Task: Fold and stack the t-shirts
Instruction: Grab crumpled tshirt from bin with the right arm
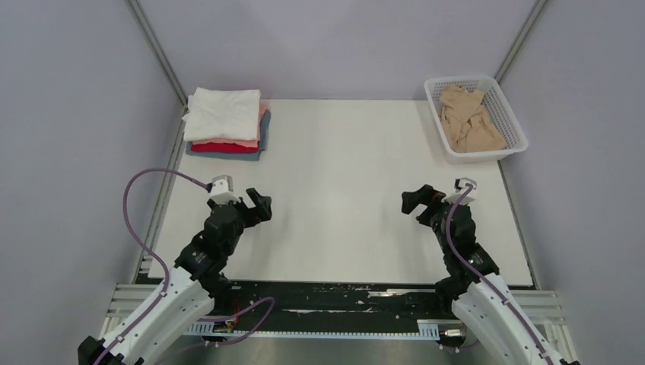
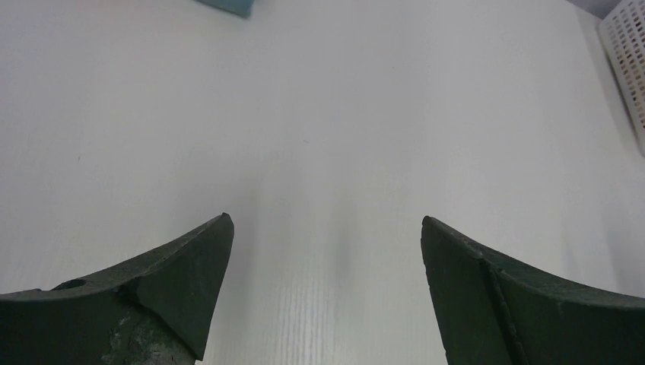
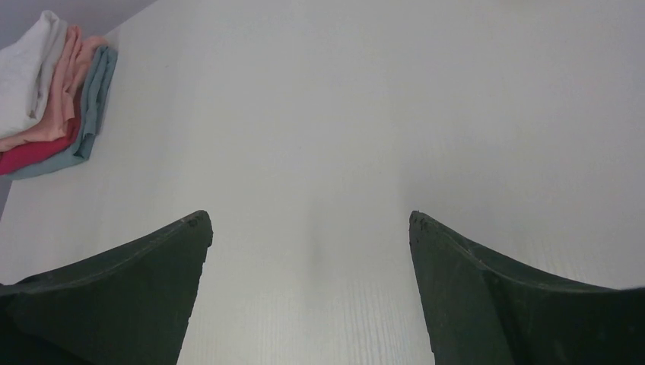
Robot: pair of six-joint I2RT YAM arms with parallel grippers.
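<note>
My left fingers (image 2: 152, 296) and right fingers (image 3: 129, 289) are wide apart, holding nothing. The tan shirt (image 1: 468, 118) lies crumpled in the basket (image 1: 508, 114), maybe alone. Next I should grab it, then fold it for the stack (image 1: 224, 122) on the counter (image 1: 342, 190).

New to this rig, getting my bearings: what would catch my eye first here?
A stack of folded shirts, white on top, sits at the table's far left corner. A crumpled tan shirt lies in the white basket at the far right. The left gripper and right gripper hover open and empty.
</note>
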